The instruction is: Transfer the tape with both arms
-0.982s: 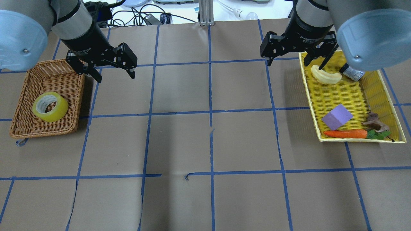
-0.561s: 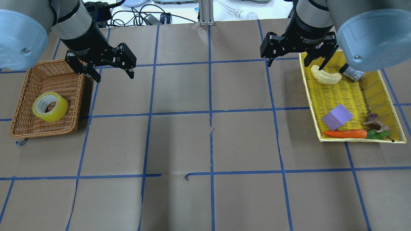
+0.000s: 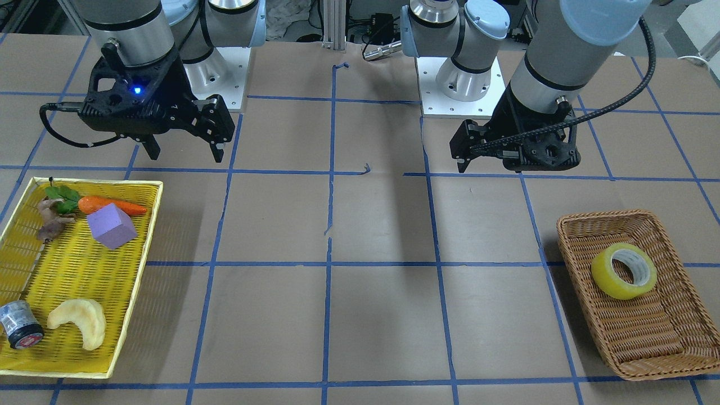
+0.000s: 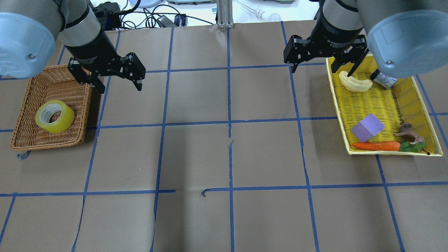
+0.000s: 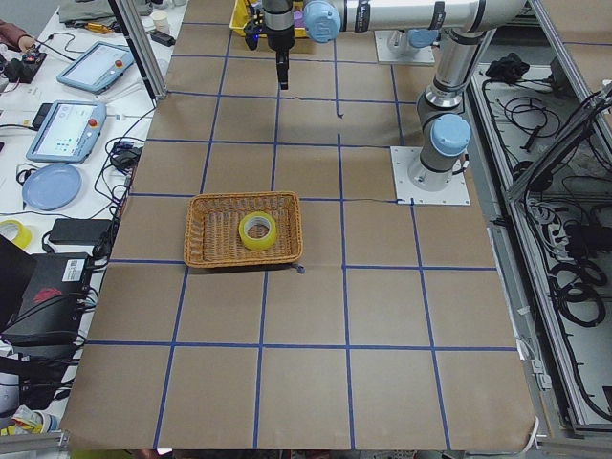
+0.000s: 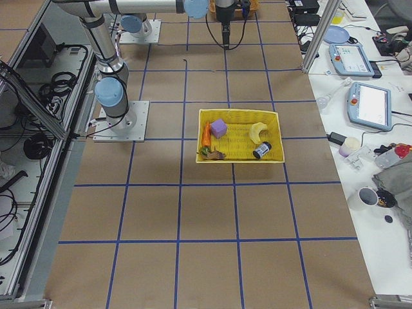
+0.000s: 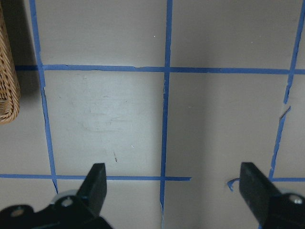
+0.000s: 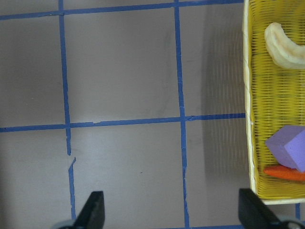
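The yellow tape roll (image 4: 54, 116) lies in a wicker basket (image 4: 82, 105) at the table's left side; it also shows in the front view (image 3: 623, 271) and the left side view (image 5: 257, 230). My left gripper (image 4: 120, 87) is open and empty. It hangs above the table just right of the basket's far corner, apart from the tape. In the left wrist view (image 7: 174, 191) its fingers are spread over bare paper, with the basket's edge (image 7: 8, 95) at the left. My right gripper (image 4: 321, 70) is open and empty beside the yellow tray's far left corner.
A yellow tray (image 4: 337, 101) at the right holds a purple block (image 4: 367, 127), a carrot (image 4: 376, 146), a pale curved piece (image 4: 355, 84), a small grey cylinder (image 4: 384, 80) and a brown figure (image 4: 407, 133). Brown paper with blue tape lines covers the table (image 4: 227, 157).
My left gripper has shifted a little to the left, closer to the basket. The right arm and the tape have not moved.
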`<state>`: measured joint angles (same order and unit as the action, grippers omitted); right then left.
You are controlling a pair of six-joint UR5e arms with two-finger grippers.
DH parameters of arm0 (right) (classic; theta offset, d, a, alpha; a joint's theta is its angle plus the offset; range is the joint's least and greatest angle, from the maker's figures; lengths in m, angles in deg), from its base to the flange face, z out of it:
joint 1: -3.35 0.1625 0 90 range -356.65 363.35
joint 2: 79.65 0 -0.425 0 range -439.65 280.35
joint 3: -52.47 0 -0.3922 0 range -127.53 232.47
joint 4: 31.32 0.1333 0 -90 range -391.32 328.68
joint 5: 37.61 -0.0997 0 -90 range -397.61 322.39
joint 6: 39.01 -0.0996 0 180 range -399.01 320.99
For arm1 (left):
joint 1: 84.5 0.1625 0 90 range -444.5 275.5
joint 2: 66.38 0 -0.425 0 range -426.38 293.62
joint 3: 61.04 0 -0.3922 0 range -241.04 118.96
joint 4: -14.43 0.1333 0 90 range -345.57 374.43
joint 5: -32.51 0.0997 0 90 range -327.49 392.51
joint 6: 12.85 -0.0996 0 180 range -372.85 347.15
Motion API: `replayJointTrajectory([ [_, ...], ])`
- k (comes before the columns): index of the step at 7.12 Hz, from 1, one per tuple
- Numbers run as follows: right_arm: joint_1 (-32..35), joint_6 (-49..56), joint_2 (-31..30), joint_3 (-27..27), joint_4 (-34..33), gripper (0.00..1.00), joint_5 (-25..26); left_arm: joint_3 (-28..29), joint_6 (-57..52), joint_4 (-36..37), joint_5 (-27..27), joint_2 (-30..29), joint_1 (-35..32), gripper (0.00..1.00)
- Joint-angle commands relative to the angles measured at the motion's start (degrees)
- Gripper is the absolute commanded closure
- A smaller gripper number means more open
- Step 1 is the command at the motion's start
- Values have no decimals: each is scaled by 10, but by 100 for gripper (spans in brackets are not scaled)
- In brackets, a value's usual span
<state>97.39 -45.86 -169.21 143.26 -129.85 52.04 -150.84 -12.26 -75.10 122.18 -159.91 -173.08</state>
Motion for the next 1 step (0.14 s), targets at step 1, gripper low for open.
replayJointTrajectory([
  [1,0,0,0,0,0,0,0,0,0,0,0,-1,0,0],
])
